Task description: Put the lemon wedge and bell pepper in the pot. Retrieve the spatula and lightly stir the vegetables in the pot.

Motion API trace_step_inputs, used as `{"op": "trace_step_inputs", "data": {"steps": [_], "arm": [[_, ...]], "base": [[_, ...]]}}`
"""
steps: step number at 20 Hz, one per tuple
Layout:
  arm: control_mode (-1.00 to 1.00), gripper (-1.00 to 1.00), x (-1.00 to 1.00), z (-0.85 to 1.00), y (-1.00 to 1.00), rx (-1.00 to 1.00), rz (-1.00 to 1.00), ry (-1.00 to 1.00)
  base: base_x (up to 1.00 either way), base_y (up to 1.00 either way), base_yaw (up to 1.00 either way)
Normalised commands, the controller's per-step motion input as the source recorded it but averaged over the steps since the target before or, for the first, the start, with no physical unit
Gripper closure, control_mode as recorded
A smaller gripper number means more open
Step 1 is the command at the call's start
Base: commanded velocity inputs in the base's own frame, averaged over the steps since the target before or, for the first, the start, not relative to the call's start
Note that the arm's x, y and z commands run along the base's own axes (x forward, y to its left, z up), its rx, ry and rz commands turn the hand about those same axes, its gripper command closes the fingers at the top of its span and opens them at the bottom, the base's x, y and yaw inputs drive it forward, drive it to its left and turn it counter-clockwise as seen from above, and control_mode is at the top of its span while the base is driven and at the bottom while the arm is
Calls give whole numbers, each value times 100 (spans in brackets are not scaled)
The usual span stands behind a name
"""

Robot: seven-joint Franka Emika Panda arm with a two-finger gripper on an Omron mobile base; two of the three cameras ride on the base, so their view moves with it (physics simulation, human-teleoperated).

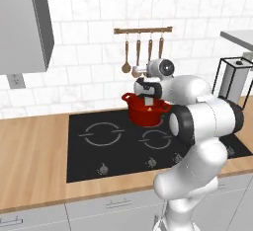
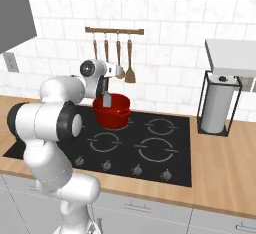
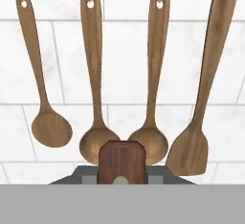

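While the hand (image 1: pixel 148 93) hangs over the pot (image 1: pixel 146 110) at the hob's twelve o'clock, it pinches the spatula (image 2: pixel 107 99), blade down; its brown handle end fronts the hanging wooden spoons (image 3: pixel 98 137). Stirring looks next: lower gently.

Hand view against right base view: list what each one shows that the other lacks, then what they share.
Hand view alone: the spatula's dark-brown handle end close up, between the finger tips. Right base view alone: the pot on the black cooktop, the spatula's grey blade above the pot, and a paper towel holder. Both: three wooden spoons and a wooden turner hanging on the tiled wall.
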Motion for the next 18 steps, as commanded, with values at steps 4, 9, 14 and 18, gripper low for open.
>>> {"op": "trace_step_inputs", "data": {"steps": [4,9,14,18], "arm": [[-100,100,47,-66,-6,0,0,0],[-100,100,60,-54,-6,0,0,0],[-100,100,50,-52,-16,0,0,0],[-100,100,48,-52,-13,0,0,0]], "base": [[0,0,0],[0,0,0],[0,0,0],[0,0,0]]}}
